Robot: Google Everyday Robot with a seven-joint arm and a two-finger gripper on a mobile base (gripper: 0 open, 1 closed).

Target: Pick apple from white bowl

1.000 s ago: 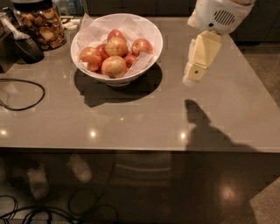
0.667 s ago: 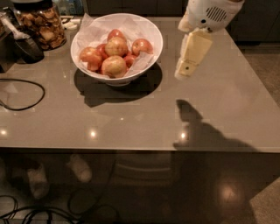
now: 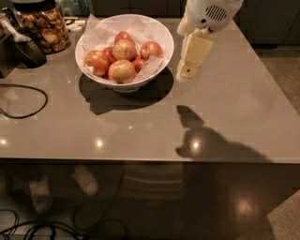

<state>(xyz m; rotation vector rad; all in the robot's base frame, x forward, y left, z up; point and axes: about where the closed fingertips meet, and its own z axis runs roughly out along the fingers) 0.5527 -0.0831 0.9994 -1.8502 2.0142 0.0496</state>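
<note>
The white bowl (image 3: pixel 137 83) stands at the back of the grey table, lined with crinkled white paper and holding several apples. The pale yellow-tan apple (image 3: pixel 122 71) with a reddish blush lies at the front of the pile, with redder apples (image 3: pixel 97 61) around it. My gripper (image 3: pixel 189 67) hangs from the white arm head (image 3: pixel 210 14) just right of the bowl's rim, above the table and outside the bowl. It holds nothing that I can see.
A glass jar of brown snacks (image 3: pixel 44 26) stands at the back left beside a black device (image 3: pixel 29 51). A black cable (image 3: pixel 26 112) loops on the table's left side. The table's front edge (image 3: pixel 150 160) runs across the middle of the view.
My gripper has moved left, from over the table's right part to right beside the bowl's rim. The bowl and apples have not moved.
</note>
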